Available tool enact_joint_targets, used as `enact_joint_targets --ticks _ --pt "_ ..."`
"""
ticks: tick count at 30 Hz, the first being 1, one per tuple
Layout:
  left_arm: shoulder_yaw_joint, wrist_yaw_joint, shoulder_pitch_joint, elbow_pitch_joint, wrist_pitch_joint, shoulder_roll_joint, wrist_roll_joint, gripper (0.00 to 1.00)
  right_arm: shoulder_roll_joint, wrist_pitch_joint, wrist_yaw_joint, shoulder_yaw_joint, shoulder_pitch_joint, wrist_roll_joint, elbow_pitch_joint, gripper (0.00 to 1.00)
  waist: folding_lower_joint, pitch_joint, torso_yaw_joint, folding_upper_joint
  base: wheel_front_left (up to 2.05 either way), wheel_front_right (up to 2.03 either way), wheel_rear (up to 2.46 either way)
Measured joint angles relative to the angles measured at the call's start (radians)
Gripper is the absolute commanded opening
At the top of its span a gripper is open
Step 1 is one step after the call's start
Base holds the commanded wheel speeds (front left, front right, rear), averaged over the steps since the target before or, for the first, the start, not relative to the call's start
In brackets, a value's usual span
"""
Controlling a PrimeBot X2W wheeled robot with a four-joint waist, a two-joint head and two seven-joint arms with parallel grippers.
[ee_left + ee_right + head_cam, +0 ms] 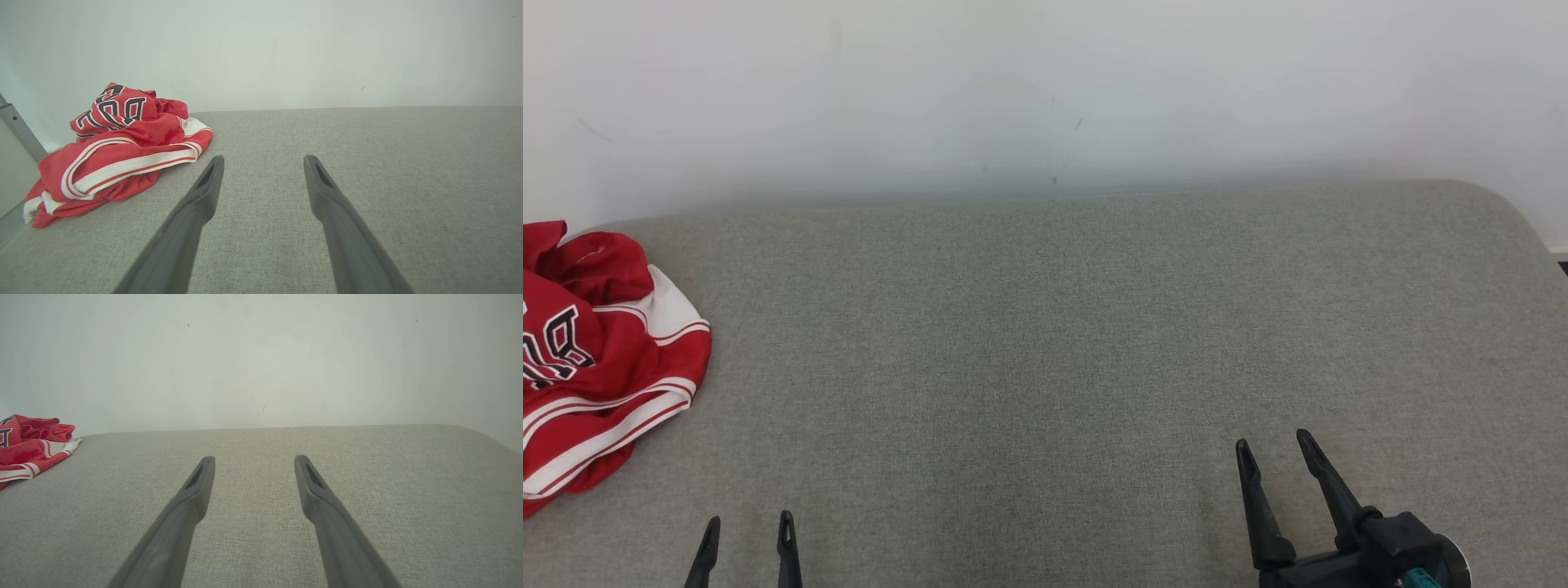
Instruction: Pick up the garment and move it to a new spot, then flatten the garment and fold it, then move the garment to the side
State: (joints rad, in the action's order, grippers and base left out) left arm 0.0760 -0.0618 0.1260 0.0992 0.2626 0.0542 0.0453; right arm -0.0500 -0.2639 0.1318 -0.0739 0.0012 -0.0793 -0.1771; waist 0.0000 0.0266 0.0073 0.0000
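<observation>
Red with white stripes and black lettering, the crumpled jersey [605,359] runs off the head view's left edge, and its letters are folded over and cannot be read. It lies ahead and to the left of the left tool [750,518], not touching it, and well apart from the right tool [1272,438]. Both tools have their fingers spread apart and hold nothing, over the grey woven surface [1045,343], whose far right corner is rounded. A pale wall [1045,82] rises beyond the fingertips.
</observation>
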Motion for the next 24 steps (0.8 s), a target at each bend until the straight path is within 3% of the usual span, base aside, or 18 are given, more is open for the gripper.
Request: enact_joint_targets --ticks 24 --pt "0.035 -0.034 -0.010 0.027 0.000 -0.003 0.011 1.00 0.000 0.000 0.000 0.012 0.000 -0.111 -0.012 1.00 0.0000 -0.003 0.001 0.0000 0.00 0.00 0.00"
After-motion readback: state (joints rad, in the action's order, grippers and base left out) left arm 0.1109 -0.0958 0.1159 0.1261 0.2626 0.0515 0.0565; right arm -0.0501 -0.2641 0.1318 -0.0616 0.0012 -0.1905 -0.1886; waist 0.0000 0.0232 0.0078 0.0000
